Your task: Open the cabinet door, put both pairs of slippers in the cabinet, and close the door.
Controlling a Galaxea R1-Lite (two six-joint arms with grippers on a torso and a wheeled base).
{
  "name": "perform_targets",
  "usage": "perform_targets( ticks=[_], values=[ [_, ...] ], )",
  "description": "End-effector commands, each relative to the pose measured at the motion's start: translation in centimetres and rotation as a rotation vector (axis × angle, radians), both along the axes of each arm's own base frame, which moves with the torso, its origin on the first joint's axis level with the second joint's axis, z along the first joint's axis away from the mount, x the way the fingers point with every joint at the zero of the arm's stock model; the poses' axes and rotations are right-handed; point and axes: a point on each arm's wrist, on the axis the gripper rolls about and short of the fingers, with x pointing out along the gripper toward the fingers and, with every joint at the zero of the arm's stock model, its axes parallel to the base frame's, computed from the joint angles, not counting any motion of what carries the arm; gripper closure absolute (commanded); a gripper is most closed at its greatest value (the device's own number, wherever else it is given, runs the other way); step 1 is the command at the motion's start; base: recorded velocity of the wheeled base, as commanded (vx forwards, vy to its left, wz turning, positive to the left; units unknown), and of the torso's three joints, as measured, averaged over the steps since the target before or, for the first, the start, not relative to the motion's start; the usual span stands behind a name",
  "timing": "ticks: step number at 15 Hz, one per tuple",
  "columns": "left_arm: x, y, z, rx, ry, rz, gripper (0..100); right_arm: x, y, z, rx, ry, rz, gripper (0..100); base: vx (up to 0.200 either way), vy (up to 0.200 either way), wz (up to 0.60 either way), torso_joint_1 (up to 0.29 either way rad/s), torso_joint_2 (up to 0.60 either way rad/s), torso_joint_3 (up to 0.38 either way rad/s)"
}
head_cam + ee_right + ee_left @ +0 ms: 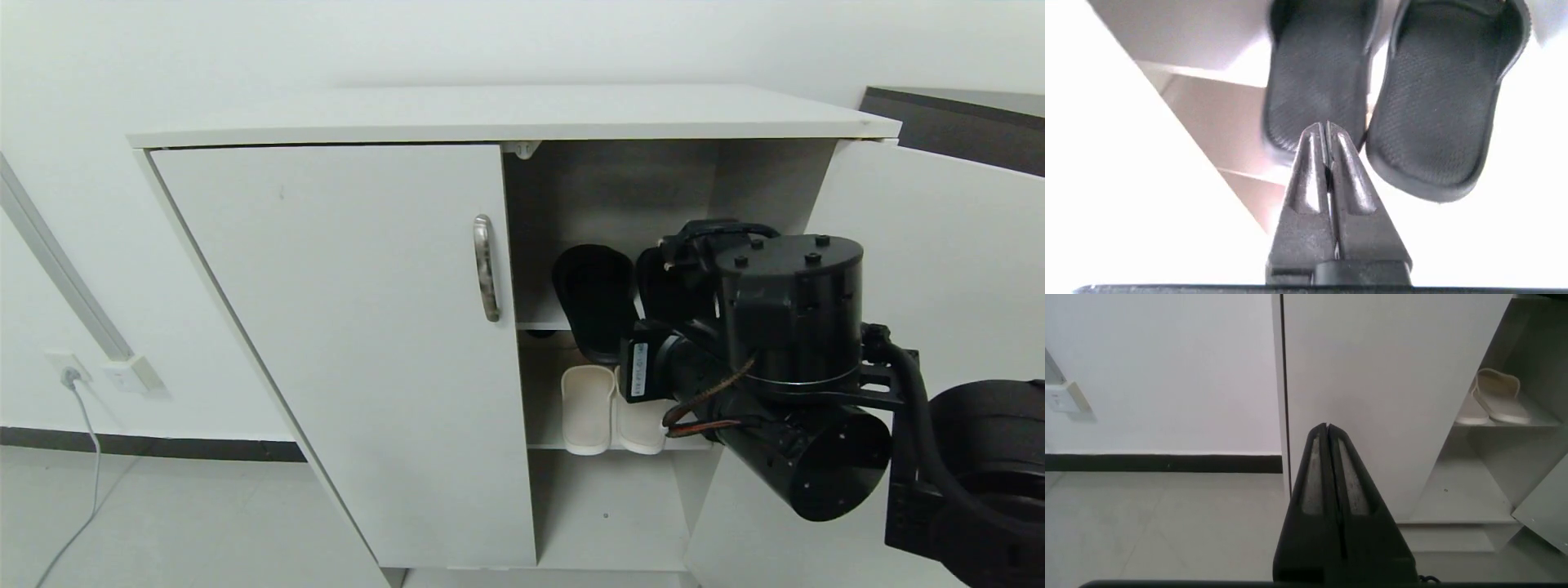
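Note:
The white cabinet (490,114) has its right door (939,245) swung open and its left door (343,343) closed. A pair of black slippers (594,302) lies on the upper shelf, heels hanging over the edge. A white pair (589,408) sits side by side on the middle shelf. My right arm (784,343) is in front of the opening. In the right wrist view, my right gripper (1328,131) is shut and empty, its tips just short of the black slippers (1319,73). My left gripper (1327,429) is shut and empty, facing the closed door, with the white slippers (1498,396) off to the side.
The closed door carries a metal handle (486,268) at its inner edge. The bottom shelf (604,506) is bare. A wall socket (67,371) with a cable hangs left of the cabinet, above open floor (163,523).

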Motion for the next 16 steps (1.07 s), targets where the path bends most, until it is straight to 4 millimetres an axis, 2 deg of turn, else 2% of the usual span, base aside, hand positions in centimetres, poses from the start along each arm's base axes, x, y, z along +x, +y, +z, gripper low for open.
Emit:
perform_targets(
  ticks=[1, 10, 16],
  values=[
    [0.01, 0.0, 0.0, 0.0, 0.001, 0.0, 100, -0.34, -0.26, -0.7, -0.015, 0.009, 0.004, 100, 0.0, 0.0, 0.0, 0.0, 0.0, 0.0],
    [0.01, 0.0, 0.0, 0.0, 0.001, 0.001, 100, -0.4, -0.35, -1.02, -0.026, 0.014, 0.001, 100, 0.0, 0.0, 0.0, 0.0, 0.0, 0.0],
    [0.01, 0.0, 0.0, 0.0, 0.001, 0.0, 100, -0.47, -0.46, -1.45, -0.041, 0.022, 0.0, 100, -0.2, 0.0, 0.0, 0.003, 0.0, 0.003]
  ],
)
